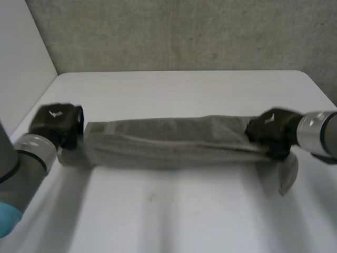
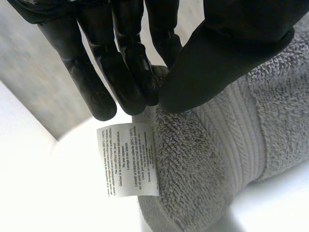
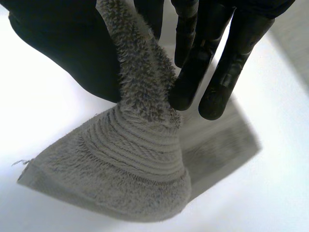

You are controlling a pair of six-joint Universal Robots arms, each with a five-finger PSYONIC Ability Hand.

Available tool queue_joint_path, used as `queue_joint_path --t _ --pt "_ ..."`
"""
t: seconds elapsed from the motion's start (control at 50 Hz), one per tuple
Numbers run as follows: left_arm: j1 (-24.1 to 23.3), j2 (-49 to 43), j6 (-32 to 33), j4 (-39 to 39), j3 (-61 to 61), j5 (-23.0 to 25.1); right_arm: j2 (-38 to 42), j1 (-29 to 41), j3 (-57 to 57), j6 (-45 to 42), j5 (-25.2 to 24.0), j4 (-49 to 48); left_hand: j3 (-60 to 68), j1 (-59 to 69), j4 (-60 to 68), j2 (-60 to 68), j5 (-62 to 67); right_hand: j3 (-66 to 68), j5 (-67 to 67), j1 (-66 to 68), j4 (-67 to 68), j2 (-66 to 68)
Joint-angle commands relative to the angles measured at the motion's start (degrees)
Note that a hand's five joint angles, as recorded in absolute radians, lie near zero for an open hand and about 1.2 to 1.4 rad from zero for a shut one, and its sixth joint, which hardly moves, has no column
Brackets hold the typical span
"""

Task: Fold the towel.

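A grey towel [image 1: 168, 143] is stretched as a long band across the middle of the white table [image 1: 179, 89], held up at both ends. My left hand [image 1: 57, 124] grips its left end; in the left wrist view the thumb [image 2: 217, 53] and fingers [image 2: 130, 72] pinch the towel's edge [image 2: 212, 159], with a white care label [image 2: 128, 159] hanging below. My right hand [image 1: 271, 132] grips the right end. In the right wrist view its thumb [image 3: 67, 53] and fingers [image 3: 193, 82] pinch a raised fold of the towel [image 3: 130, 159], and a corner droops below the hand.
A grey wall [image 1: 184, 31] runs behind the table's far edge. A white panel [image 1: 21, 58] stands at the left. Bare tabletop lies in front of the towel [image 1: 168, 211] and behind it.
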Motion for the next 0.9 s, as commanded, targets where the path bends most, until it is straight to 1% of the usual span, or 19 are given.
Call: queue_joint_path --t 0.02,0.12,0.16,0.18,0.2,0.22,0.26,0.28,0.3,0.32,0.36,0.44,0.54,0.6,0.66,0.76,0.86,0.88,0.9 --pt "-2.41 -12.01 8.07 -0.27 7.55 -0.17 7.54 0.95 -0.97 -3.52 1.05 -3.59 10.33 11.85 10.22 10.19 10.71 12.04 13.75 24.9 11.64 54.47" --pt "-2.15 -18.28 9.23 2.46 19.88 -0.35 11.6 2.45 -10.13 -2.11 3.77 -15.38 10.33 11.85 10.22 10.19 10.71 12.04 13.75 24.9 11.64 54.47" --pt "-2.06 -19.33 9.14 5.18 24.02 -0.35 12.3 3.24 -16.86 -0.37 7.53 -27.45 10.33 11.85 10.22 10.19 10.71 12.04 13.75 24.9 11.64 54.47" --pt "-2.06 -19.94 9.14 9.36 27.76 -0.26 12.3 3.24 -16.9 -0.36 7.55 -27.51 10.33 11.85 10.22 10.19 10.71 12.04 13.75 24.9 11.64 54.47" --pt "-2.15 -20.03 9.14 15.4 30.67 -0.26 12.04 3.41 -19.16 0.51 9.12 -35.17 10.33 11.85 10.22 10.19 10.71 12.04 13.75 24.9 11.64 54.47" --pt "-2.15 -20.03 9.14 15.46 30.69 -0.26 12.03 3.41 -19.18 0.52 9.13 -35.25 10.33 11.85 10.22 10.19 10.71 12.04 13.75 24.9 11.64 54.47" --pt "-1.89 -19.25 9.41 30.68 32.8 -0.26 9.76 3.41 -19.63 2.01 10.1 -51.25 10.33 11.85 10.22 10.19 10.71 12.04 13.75 24.9 11.64 54.47" --pt "-1.88 -19.24 9.41 30.76 32.8 -0.26 9.75 3.41 -19.62 2.02 10.1 -51.33 10.33 11.85 10.22 10.19 10.71 12.04 13.75 24.9 11.64 54.47" --pt "-2.06 -18.72 9.23 37.54 32.72 -0.44 7.14 3.41 -18.23 3.06 10.19 -59.34 10.33 11.85 10.22 10.19 10.71 12.04 13.75 24.9 11.64 54.47" --pt "-2.06 -18.72 9.23 37.61 32.72 -0.44 4.94 3.41 -16.39 4.12 10.36 -64.9 10.33 11.85 10.22 10.19 10.71 12.04 13.75 24.9 11.64 54.47" --pt "-2.67 -16.53 8.88 46.29 31.58 -0.53 3.09 3.5 -14.37 4.91 10.02 -67.22 10.33 11.85 10.22 10.19 10.71 12.04 13.75 24.9 11.64 54.47" --pt "-2.68 -14.23 8.53 43.68 28.85 -0.53 1.66 3.33 -12.41 5.71 7.82 -63.46 10.33 11.85 10.22 10.19 10.71 12.04 13.75 24.9 11.64 54.47" --pt "-2.06 -13.27 5.37 35.44 19.21 -0.53 3.76 2.53 -11.19 5.19 -1.92 -40.94 10.33 11.85 10.22 10.19 10.71 12.04 13.75 24.9 11.64 54.47" --pt "-1.88 -13.09 4.49 33.83 16.46 -0.53 7.44 1.75 -10.57 3.0 -5.35 -29.86 10.33 11.85 10.22 10.19 10.71 12.04 13.75 24.9 11.64 54.47" --pt "-1.71 -13.09 3.87 31.11 11.1 -0.44 9.05 0.95 -10.13 0.44 -5.9 -25.41 10.33 11.85 10.22 10.19 10.71 12.04 13.75 24.9 11.64 54.47" --pt "-1.18 -13.44 3.87 27.07 2.41 -0.18 14.75 -1.68 -5.74 -16.48 -5.81 -13.12 10.33 11.85 10.22 10.19 10.71 12.04 13.75 24.9 11.64 54.47" --pt "-1.09 -13.44 3.96 26.01 -0.85 -0.09 17.04 -2.39 -3.63 -19.26 -5.46 -13.71 10.33 11.85 10.22 10.19 10.71 12.04 13.75 24.9 11.64 54.47" --pt "-1.09 -13.44 3.96 26.01 -0.86 -0.09 17.22 -2.39 -2.93 -18.29 -5.37 -14.67 10.33 11.85 10.22 10.19 10.71 3.77 5.49 16.63 3.38 46.2" --pt "-1.09 -13.44 3.96 25.92 -1.55 -0.09 17.22 -2.39 -2.92 -18.29 -5.37 -14.68 10.33 11.85 10.22 10.19 10.71 3.69 5.4 16.55 3.29 46.12"
